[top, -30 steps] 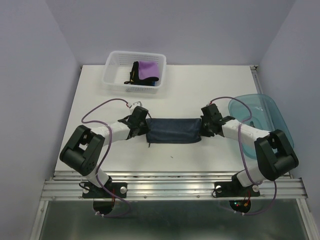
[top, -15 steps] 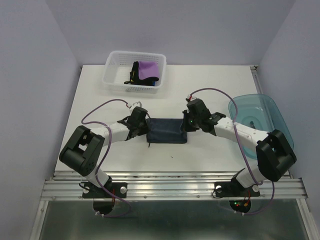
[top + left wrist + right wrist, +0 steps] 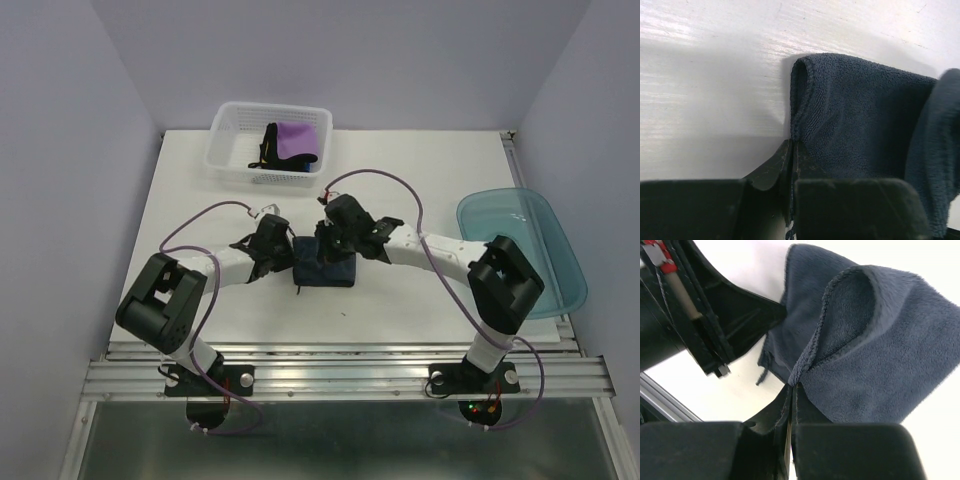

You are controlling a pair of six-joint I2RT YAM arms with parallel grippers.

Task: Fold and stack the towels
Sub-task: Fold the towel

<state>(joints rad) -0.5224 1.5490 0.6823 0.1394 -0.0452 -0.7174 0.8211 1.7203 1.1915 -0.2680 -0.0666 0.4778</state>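
Note:
A dark navy-grey towel lies folded over on the white table, between both grippers. My left gripper is shut on its left edge; in the left wrist view the pinched hem runs into the closed jaws. My right gripper is shut on the towel's other end and holds it over the left half; the right wrist view shows that folded edge at the jaws. A purple towel and a black towel lie in the white basket.
A translucent blue tub stands at the right edge of the table. The white mesh basket is at the back left. The arms' bases and the metal rail lie along the near edge.
My right gripper has carried the towel's right end leftwards over the rest, towards my left gripper. The towel now looks about half as wide. The left gripper has stayed put.

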